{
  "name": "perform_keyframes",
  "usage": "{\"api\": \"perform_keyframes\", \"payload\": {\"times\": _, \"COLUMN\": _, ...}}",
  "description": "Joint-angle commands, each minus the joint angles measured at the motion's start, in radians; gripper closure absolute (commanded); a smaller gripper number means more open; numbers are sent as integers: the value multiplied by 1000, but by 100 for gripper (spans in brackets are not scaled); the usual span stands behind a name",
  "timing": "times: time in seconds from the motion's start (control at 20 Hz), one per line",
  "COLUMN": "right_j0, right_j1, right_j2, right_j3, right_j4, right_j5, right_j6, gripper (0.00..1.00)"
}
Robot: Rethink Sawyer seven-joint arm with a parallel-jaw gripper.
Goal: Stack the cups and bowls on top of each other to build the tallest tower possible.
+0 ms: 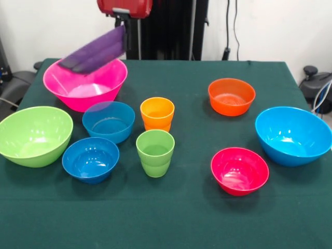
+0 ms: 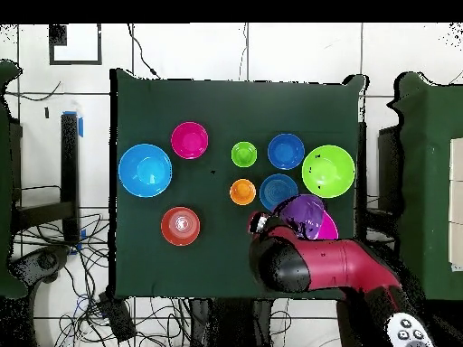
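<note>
The purple bowl (image 1: 96,52) hangs tilted over the big pink bowl (image 1: 85,85) at the bench's (image 1: 181,212) far corner, its rim clamped in the pincer (image 1: 122,36).

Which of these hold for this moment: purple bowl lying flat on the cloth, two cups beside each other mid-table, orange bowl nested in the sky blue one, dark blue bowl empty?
1. The purple bowl lies flat on the table. False: the gripper holds it by the rim, tilted, over the big pink bowl.
2. The orange cup and lime green cup stand upright next to each other. True.
3. The orange bowl sits inside the sky blue bowl. False: they stand apart on the green cloth.
4. The dark blue bowl holds nothing. True.
5. The red-pink bowl is stacked on a cup. False: it stands alone on the cloth.
</note>
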Motion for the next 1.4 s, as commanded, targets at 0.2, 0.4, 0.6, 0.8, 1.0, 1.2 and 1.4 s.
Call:
{"api": "perform_keyframes", "payload": {"times": 0.2, "right_j0": 51, "right_j1": 166, "right_j2": 28, "right_j3": -76, "right_j4": -180, "right_j5": 62, "right_j6": -125, "gripper": 100}}
{"api": "perform_keyframes", "payload": {"times": 0.4, "right_j0": 24, "right_j1": 155, "right_j2": 30, "right_j3": -57, "right_j4": -186, "right_j5": 92, "right_j6": -140, "gripper": 100}}
{"api": "perform_keyframes", "payload": {"times": 0.6, "right_j0": 17, "right_j1": 134, "right_j2": -3, "right_j3": -36, "right_j4": -216, "right_j5": 93, "right_j6": -131, "gripper": 100}}
{"api": "perform_keyframes", "payload": {"times": 0.8, "right_j0": 29, "right_j1": 129, "right_j2": -55, "right_j3": -36, "right_j4": -262, "right_j5": 82, "right_j6": -102, "gripper": 100}}
{"api": "perform_keyframes", "payload": {"times": 1.0, "right_j0": 30, "right_j1": 123, "right_j2": -85, "right_j3": -37, "right_j4": -278, "right_j5": 100, "right_j6": -86, "gripper": 100}}
{"api": "perform_keyframes", "payload": {"times": 1.2, "right_j0": 32, "right_j1": 113, "right_j2": -112, "right_j3": -41, "right_j4": -286, "right_j5": 119, "right_j6": -79, "gripper": 100}}
{"api": "perform_keyframes", "payload": {"times": 1.4, "right_j0": 91, "right_j1": 144, "right_j2": -195, "right_j3": -82, "right_j4": -321, "right_j5": 131, "right_j6": -4, "gripper": 100}}
